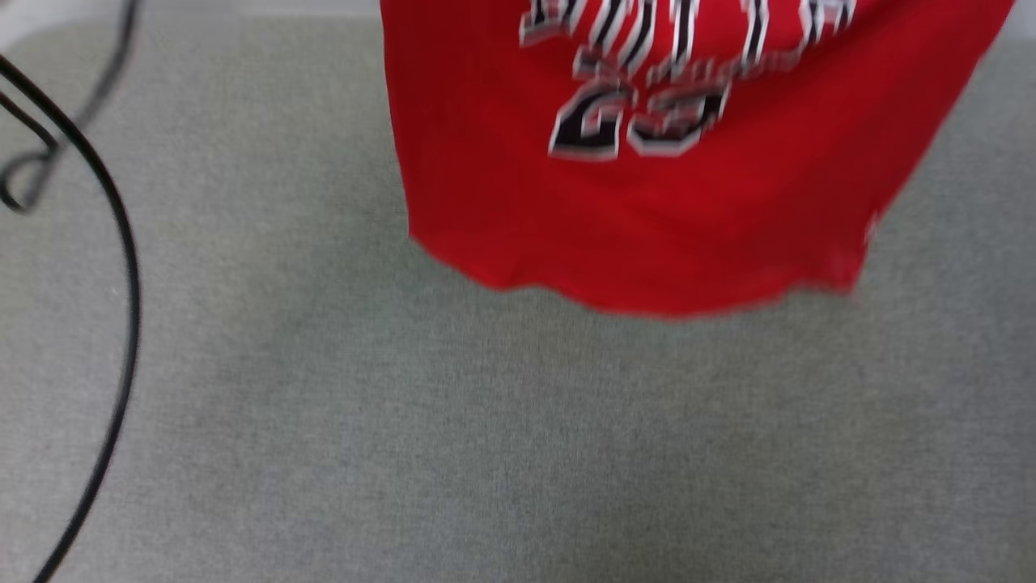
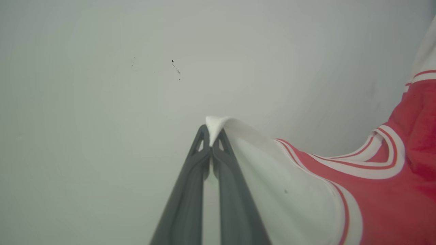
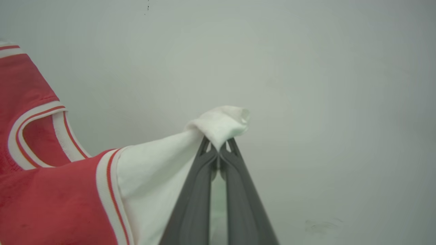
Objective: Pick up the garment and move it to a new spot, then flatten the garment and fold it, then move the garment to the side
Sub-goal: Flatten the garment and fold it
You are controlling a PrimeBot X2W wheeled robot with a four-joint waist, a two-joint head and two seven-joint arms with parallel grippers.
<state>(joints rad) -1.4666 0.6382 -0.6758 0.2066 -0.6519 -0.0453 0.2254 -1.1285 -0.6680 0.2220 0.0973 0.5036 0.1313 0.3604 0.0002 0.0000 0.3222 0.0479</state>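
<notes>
The garment (image 1: 672, 219), a red jersey T-shirt with black, white-outlined letters and a number, hangs at the top right of the head view, its hem above the grey cloth surface (image 1: 453, 437). In the left wrist view my left gripper (image 2: 212, 137) is shut on the tip of a white sleeve of the garment (image 2: 374, 200), which spreads away to the right with its red-white striped trim. In the right wrist view my right gripper (image 3: 219, 146) is shut on the other white sleeve of the garment (image 3: 51, 200), whose red body hangs to the left.
Black cables (image 1: 121, 267) loop down the left side of the grey surface. A pale plain wall (image 2: 136, 85) stands behind the left gripper, and the pale wall (image 3: 323, 102) also backs the right gripper.
</notes>
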